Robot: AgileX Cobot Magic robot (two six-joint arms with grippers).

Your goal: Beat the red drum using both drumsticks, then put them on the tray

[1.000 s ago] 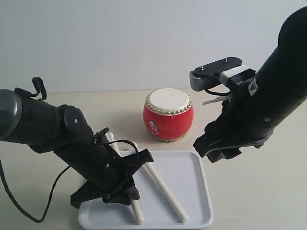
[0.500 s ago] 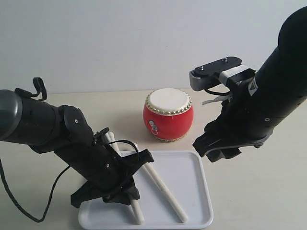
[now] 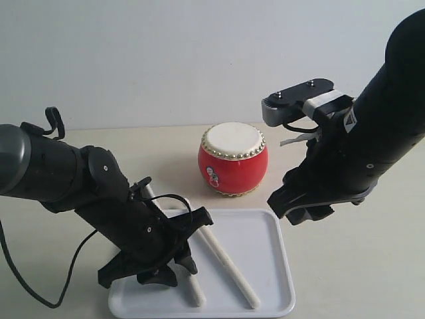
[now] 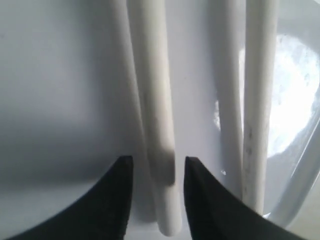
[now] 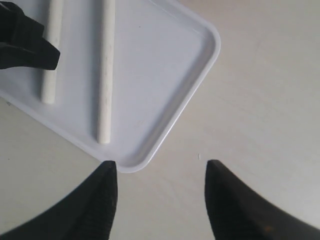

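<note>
The red drum (image 3: 232, 159) stands upright behind the tray (image 3: 269, 262). Both drumsticks stick out over the tray's far rim. One drumstick (image 3: 229, 262) lies bare near the tray's middle. The other drumstick (image 4: 157, 125) runs between the fingers of my left gripper (image 4: 156, 167), which is open, with a gap showing on each side of the stick. In the exterior view that gripper (image 3: 174, 269) sits low over the tray's left part. My right gripper (image 3: 292, 211) hangs open and empty beside the tray's far right corner, over bare table (image 5: 160, 172).
The right wrist view takes in the tray (image 5: 195, 75), both sticks (image 5: 105, 75) (image 5: 50, 65) and the left gripper's black fingers (image 5: 25, 40). A black cable (image 3: 73, 266) loops from the left arm onto the beige table. A plain wall stands behind the drum.
The left gripper's fingers have spread apart and let go of the stick, which now rests on the tray. The right arm has hardly moved.
</note>
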